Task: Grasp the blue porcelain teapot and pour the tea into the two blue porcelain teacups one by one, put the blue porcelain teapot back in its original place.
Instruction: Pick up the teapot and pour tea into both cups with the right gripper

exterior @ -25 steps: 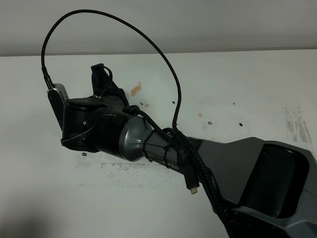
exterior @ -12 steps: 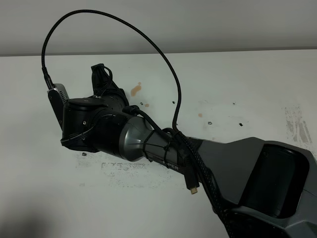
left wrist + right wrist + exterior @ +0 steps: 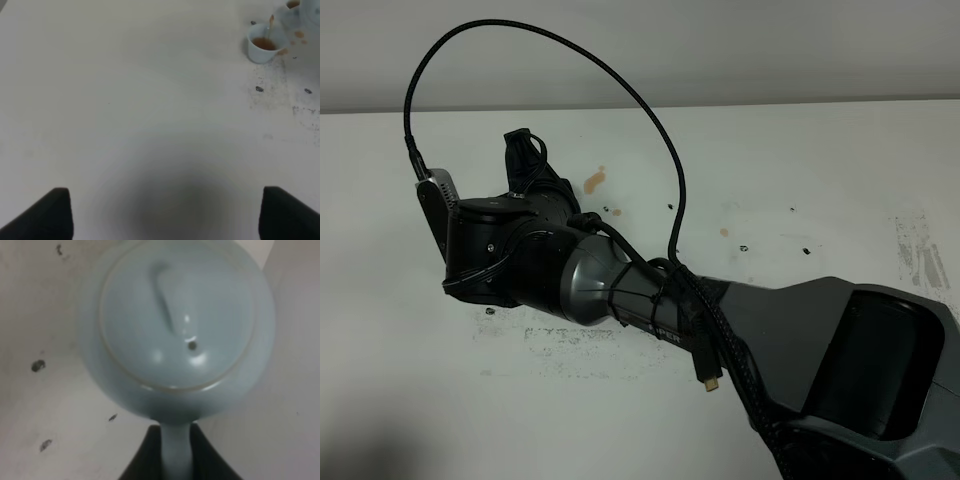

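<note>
One blue porcelain teapot [image 3: 175, 325] is filling the right wrist view from above, lid on; the right gripper [image 3: 176, 456] is clamping its two dark fingers [image 3: 142, 460] on the loop handle; the pot is hanging over the white table [image 3: 820, 170]. In the exterior view the right arm [image 3: 620, 285] is hiding it, one cable [image 3: 620, 80] looping above. One teacup [image 3: 263, 44] is showing whole, brown tea inside, a thin brown streak [image 3: 270, 22] meeting its rim; a pale shape beyond is cut off, so a second cup cannot be confirmed. The left gripper [image 3: 165, 215] is hovering well apart from it, jaws spread wide, holding nothing.
</note>
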{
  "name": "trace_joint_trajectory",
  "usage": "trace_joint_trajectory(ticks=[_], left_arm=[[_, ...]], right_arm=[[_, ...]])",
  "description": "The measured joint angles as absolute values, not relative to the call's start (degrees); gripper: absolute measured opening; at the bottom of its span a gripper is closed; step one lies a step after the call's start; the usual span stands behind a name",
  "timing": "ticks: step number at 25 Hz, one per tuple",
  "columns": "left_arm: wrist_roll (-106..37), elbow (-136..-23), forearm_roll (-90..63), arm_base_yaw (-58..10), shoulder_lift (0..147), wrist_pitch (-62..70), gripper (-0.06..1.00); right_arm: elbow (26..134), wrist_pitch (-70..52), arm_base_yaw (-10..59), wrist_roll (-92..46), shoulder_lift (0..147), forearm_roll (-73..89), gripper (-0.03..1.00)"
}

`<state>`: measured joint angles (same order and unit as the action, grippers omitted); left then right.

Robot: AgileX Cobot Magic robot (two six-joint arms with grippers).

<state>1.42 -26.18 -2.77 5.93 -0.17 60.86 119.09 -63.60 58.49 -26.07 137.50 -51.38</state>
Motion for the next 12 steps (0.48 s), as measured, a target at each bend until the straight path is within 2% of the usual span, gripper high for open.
trace_joint_trajectory(ticks=[12], left_arm=[[1.33,-26.18,-2.77,5.93,-0.17,60.86,0.72]], right_arm=[[119.09,-63.60,58.49,-26.02,137.50,-51.26,0.04]])
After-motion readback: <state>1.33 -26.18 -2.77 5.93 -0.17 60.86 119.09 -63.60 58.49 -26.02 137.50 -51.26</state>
